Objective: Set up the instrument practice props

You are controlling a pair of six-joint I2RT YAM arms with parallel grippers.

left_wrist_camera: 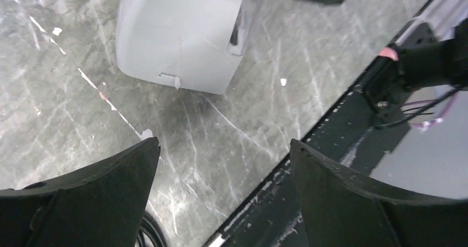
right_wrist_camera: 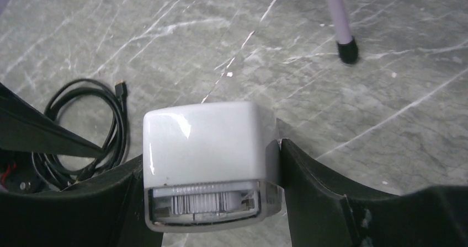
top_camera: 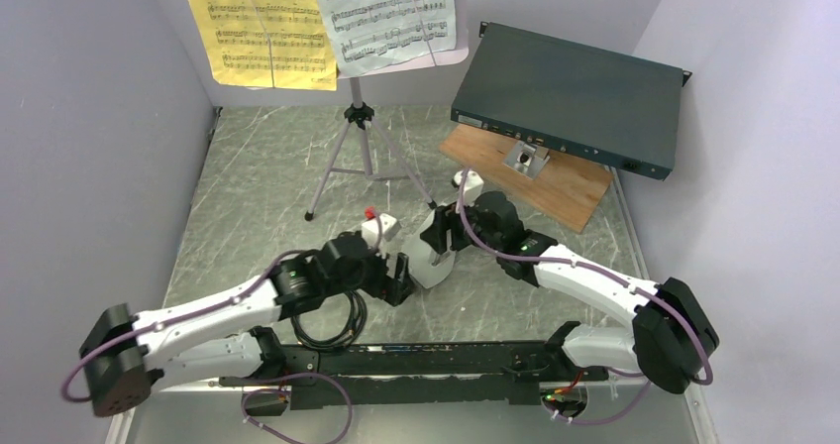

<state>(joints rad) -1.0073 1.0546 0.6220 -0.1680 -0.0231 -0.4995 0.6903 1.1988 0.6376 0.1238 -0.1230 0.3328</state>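
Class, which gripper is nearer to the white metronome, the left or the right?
Right. The right gripper has its fingers on both sides of the metronome, gripping it. The left gripper is open just beside it, not touching.

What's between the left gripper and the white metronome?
Nothing: only bare table lies between the open left gripper and the metronome, as the left wrist view shows.

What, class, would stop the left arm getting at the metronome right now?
Probably nothing, so yes: the left claw stands open right beside the metronome, only bare table between. But the right claw grips its sides.
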